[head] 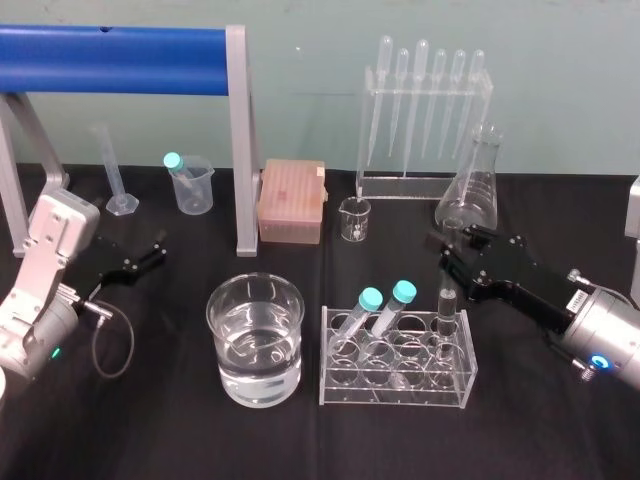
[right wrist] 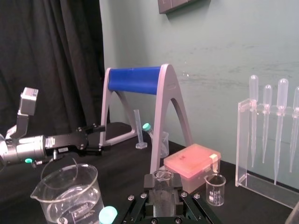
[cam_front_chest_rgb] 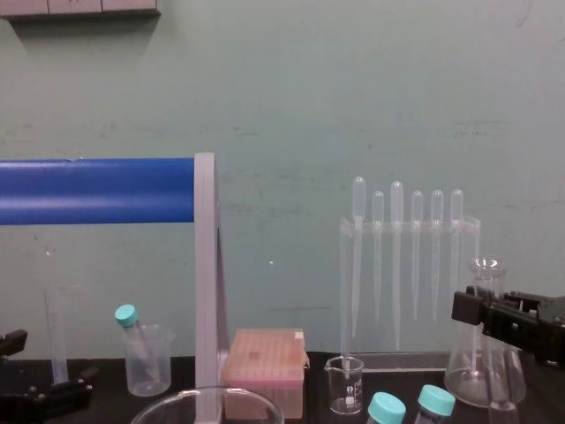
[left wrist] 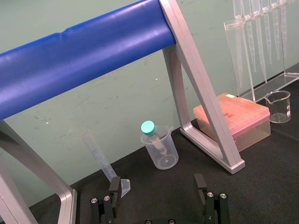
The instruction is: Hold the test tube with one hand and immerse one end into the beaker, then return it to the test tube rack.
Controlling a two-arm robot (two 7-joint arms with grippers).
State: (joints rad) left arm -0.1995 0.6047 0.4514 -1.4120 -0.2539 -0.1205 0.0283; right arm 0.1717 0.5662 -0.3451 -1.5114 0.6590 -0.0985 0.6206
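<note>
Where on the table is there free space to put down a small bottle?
Free: the front strip of table before the beaker and rack; the patch between beaker and tip box. Crowded: the back row and around the right end effector.

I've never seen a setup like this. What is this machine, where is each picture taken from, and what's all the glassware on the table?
It is a robot with two arms; each ends in an end effector, a two-fingered clamp. One picture looks down from its head, one looks forward from its chest, and one comes from each wrist. On the black table stand a large beaker of clear liquid and a clear rack holding two teal-capped tubes and an open test tube. Behind them are pipettes, a flask, a small beaker and a pink box. The right end effector is closed on the test tube, which stands in the rack. The left end effector rests open, off to the left.
</note>
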